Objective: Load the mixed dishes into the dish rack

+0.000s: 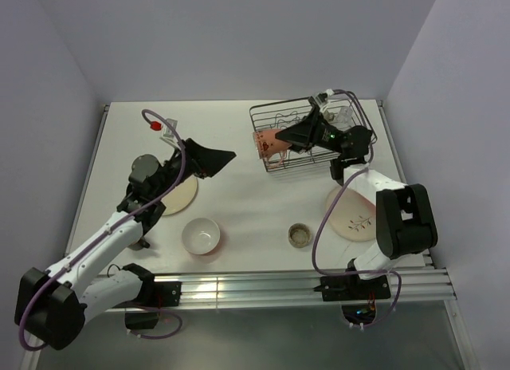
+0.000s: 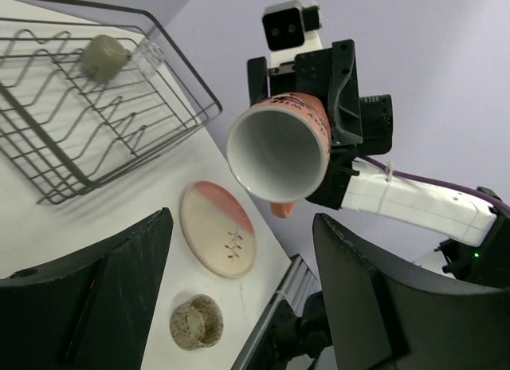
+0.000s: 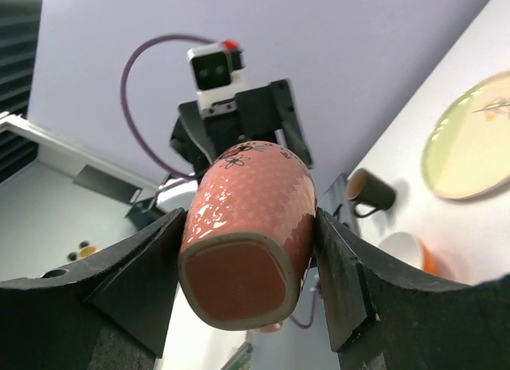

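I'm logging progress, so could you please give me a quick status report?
Right gripper shut on pink mug, held sideways at edge of rack. Left gripper open, empty. Cup inside rack, clear of mug.

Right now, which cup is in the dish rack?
The small olive cup; the pink mug hangs in the right tool, the speckled cup sits on the table.

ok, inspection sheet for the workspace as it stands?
Surface: white table, no spills seen.
Job's things: pink mug held at the left edge of the dish rack; olive cup inside rack; cream plate, white bowl, speckled cup, sprig plate, brown cup on table.
Clutter: nothing seen.
Grippers: right gripper shut on mug; left gripper open, empty.
Cables: purple cables loop off both arms.
Surroundings: plain walls; metal rail at near edge.
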Motion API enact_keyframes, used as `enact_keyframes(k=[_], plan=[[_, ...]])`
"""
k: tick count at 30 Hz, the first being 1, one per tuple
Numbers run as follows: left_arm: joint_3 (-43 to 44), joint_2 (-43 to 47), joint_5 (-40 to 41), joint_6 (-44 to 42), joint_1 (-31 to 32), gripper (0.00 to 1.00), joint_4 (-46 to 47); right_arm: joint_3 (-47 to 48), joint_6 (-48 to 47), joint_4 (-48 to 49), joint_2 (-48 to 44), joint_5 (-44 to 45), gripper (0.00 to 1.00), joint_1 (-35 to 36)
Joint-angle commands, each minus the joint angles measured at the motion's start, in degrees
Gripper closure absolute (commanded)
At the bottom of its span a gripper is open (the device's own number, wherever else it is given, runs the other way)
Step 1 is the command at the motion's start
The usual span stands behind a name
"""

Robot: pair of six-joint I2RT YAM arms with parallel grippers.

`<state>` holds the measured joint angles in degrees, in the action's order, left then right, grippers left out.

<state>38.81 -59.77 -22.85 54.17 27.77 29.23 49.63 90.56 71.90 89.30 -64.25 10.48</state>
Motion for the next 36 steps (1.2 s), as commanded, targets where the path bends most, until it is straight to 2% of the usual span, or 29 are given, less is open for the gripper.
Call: enact_keyframes(k=[1, 2, 3, 4, 5, 6, 7, 9, 10, 14, 20, 25, 29, 36], plan=[[0.0, 4.3, 3.9, -4.9, -1.0, 0.22, -7.8, 2.9, -5.6, -1.0, -1.1, -1.0, 0.94, -2.7], [0.2, 5.1, 4.8, -6.4, -1.1, 0.21, -9.4, 3.9, -8.5, -7.0, -1.8, -1.4, 0.94, -4.5], [0.4, 6.6, 6.6, -7.3, -1.2, 0.21, -10.8, 4.7, -17.4, -11.6, -2.4, -1.8, 0.95, -5.6], [0.7, 7.3, 7.5, -9.0, -1.2, 0.20, -13.9, 6.3, -24.4, -28.9, -3.6, -1.4, 0.96, -6.6], [0.8, 8.1, 8.5, -9.7, -1.2, 0.19, -15.4, 11.8, -34.0, -41.3, -4.1, -0.4, 0.96, -8.6], [1.0, 9.5, 10.2, -10.3, -1.3, 0.19, -16.6, 15.3, -54.2, -52.3, -4.2, 1.2, 0.96, -9.3], [1.0, 10.1, 11.0, -11.4, -1.3, 0.18, -18.7, 18.8, -62.8, -70.0, -3.4, 5.9, 0.96, -9.9], [0.8, 12.0, 12.2, -12.3, -1.4, 0.18, -20.5, 26.3, -79.0, -80.2, -2.1, 10.7, 0.96, -12.0], [0.7, 12.6, 13.3, -12.9, -1.4, 0.17, -21.4, 28.1, -81.6, -85.6, -0.3, 12.5, 0.96, -12.9], [-0.7, 15.0, 14.5, -13.6, -1.6, 0.17, -24.1, 38.7, -95.6, -96.3, 5.1, 22.8, 0.96, -16.3], [-3.7, 18.5, 15.8, -13.0, -1.6, 0.17, -24.8, 48.7, -109.3, -107.0, 12.6, 34.6, 0.96, -17.2], [-5.3, 20.5, 16.3, -13.1, -1.7, 0.17, -26.2, 50.9, -116.1, -107.7, 16.3, 43.0, 0.96, -17.2], [-6.3, 21.4, 16.7, -13.1, -1.7, 0.17, -26.7, 52.3, -122.0, -107.4, 18.9, 46.3, 0.96, -17.3], [-7.0, 21.5, 16.9, -12.7, -1.7, 0.17, -26.6, 55.8, -125.5, -106.3, 25.1, 49.7, 0.96, -17.3]])
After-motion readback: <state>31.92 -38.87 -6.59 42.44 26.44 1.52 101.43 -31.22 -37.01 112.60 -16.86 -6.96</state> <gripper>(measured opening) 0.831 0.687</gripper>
